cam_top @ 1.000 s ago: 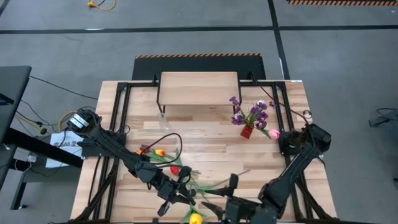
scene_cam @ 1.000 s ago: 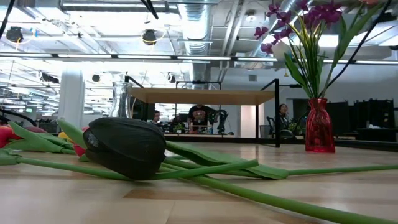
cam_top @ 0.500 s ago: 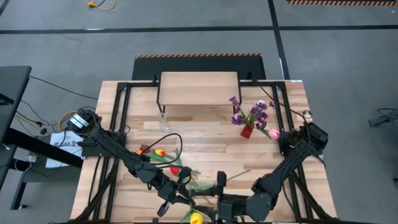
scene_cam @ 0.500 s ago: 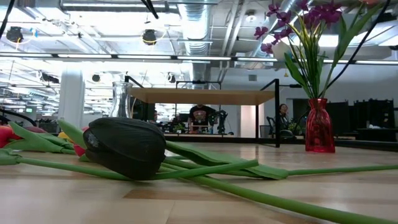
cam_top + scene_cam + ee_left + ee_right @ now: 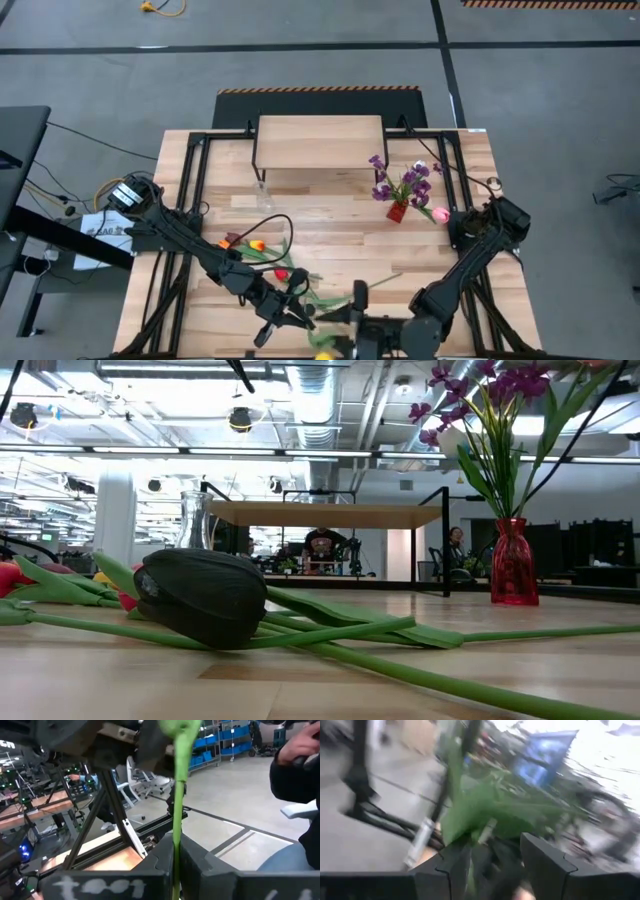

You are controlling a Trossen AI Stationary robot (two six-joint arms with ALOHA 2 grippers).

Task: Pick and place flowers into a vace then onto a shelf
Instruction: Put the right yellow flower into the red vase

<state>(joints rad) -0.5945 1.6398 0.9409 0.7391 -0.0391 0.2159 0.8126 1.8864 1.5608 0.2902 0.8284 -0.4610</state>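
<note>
Near the table's [image 5: 330, 225] front edge, left gripper [image 5: 176, 870] pinches a green flower stem [image 5: 178, 795].

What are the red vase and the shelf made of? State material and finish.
Red vase: looks like glossy translucent glass; light glints on it. Shelf: pale, matte wood board, faint grain, on thin black legs, probably metal.

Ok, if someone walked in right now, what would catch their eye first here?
Probably the red vase of purple sprigs standing on the table's right side, near the shelf. Then both arms meeting at the near edge: the left gripper shut on a green stem, the right gripper closing in beside it.
</note>
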